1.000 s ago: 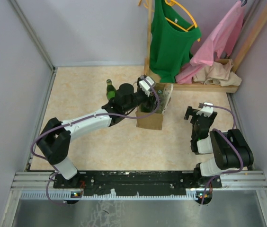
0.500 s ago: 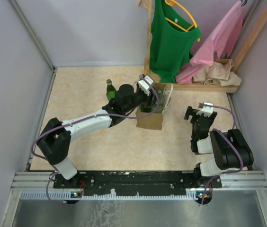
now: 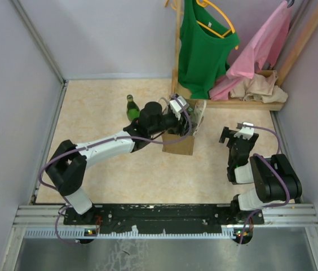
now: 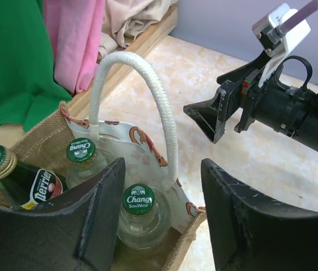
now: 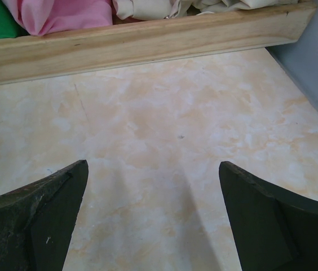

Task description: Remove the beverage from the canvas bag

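Observation:
The canvas bag (image 3: 179, 144) stands upright mid-table, its white loop handle (image 4: 160, 107) raised. Inside it are two clear Chang bottles with green caps (image 4: 138, 199) (image 4: 81, 151) and a green Perrier bottle (image 4: 18, 183). My left gripper (image 3: 178, 112) (image 4: 163, 166) reaches nearly level over the bag's mouth. Its jaws are open: the left finger (image 4: 105, 214) is inside, against the nearer Chang bottle. The right finger (image 4: 226, 220) hangs outside the bag wall, with a gap to the bottle. My right gripper (image 3: 235, 133) (image 5: 153, 169) is open over bare table, holding nothing.
A green bottle (image 3: 131, 107) stands on the table left of the bag. A wooden rack base (image 5: 148, 42) runs along the back right with pink and beige cloth (image 3: 249, 84) heaped on it. A green shirt (image 3: 204, 45) hangs above it. Walls close both sides.
The left gripper's jaws have narrowed around the bottle and bag edge, and the wrist has shifted slightly right over the bag. The right arm has not moved.

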